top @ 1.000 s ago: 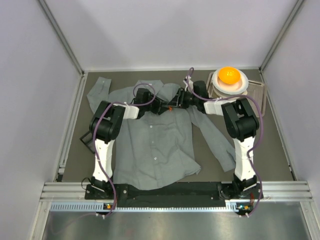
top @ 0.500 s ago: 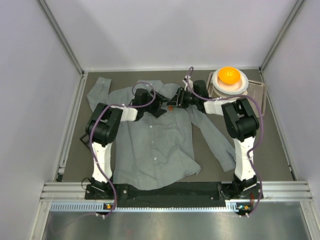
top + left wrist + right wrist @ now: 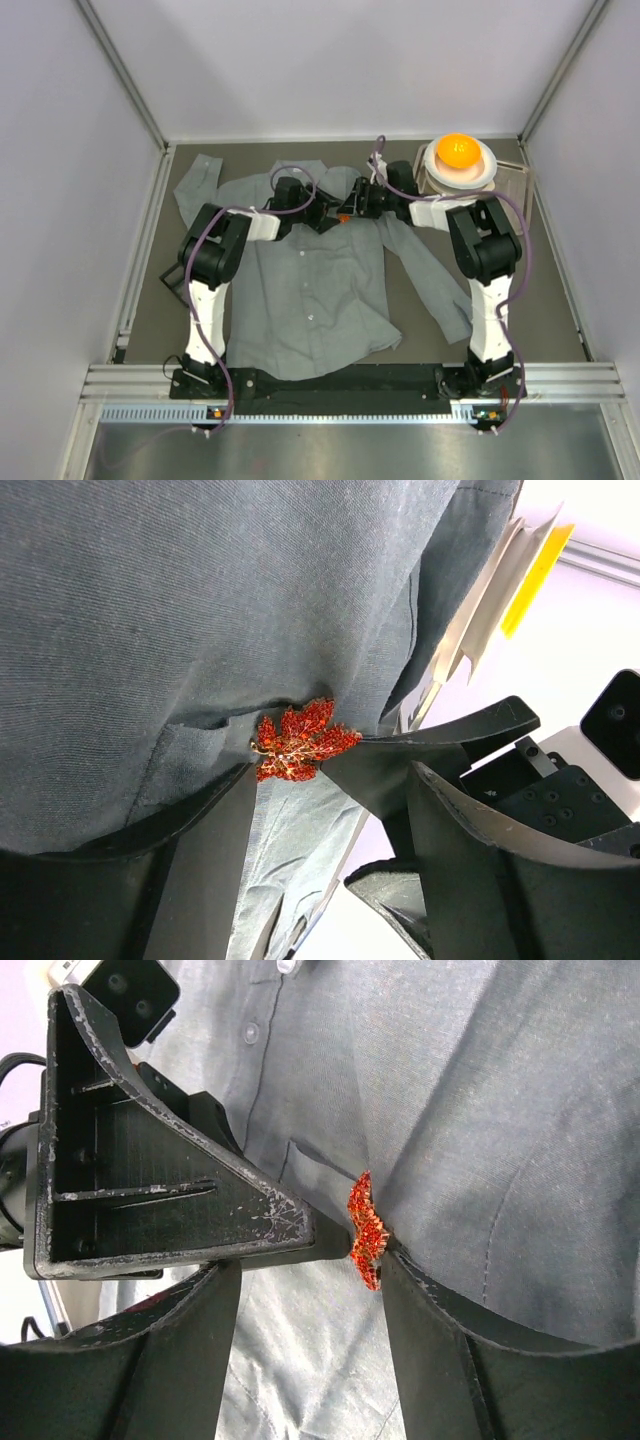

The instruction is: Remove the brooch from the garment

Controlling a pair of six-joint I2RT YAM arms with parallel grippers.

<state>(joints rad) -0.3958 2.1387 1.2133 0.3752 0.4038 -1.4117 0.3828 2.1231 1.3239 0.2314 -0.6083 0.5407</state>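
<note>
The grey shirt (image 3: 305,290) lies flat on the dark table, collar at the back. The tiny orange-red brooch (image 3: 343,216) is pinned near the collar; it also shows in the left wrist view (image 3: 300,742) and the right wrist view (image 3: 366,1228). My left gripper (image 3: 328,214) (image 3: 335,780) is open, one fingertip (image 3: 245,780) at the brooch's left side. My right gripper (image 3: 347,211) (image 3: 305,1280) is open, one fingertip (image 3: 395,1265) at the brooch's other side. The brooch sits between one finger of each gripper, still on the cloth.
An orange bowl (image 3: 458,150) rests on a white bowl (image 3: 482,172) on a tray at the back right. The shirt's sleeves spread to the back left (image 3: 195,185) and front right (image 3: 445,300). Grey walls enclose the table.
Both grippers have shifted slightly at the collar and opened wider at the brooch. The brooch and the shirt stay in place.
</note>
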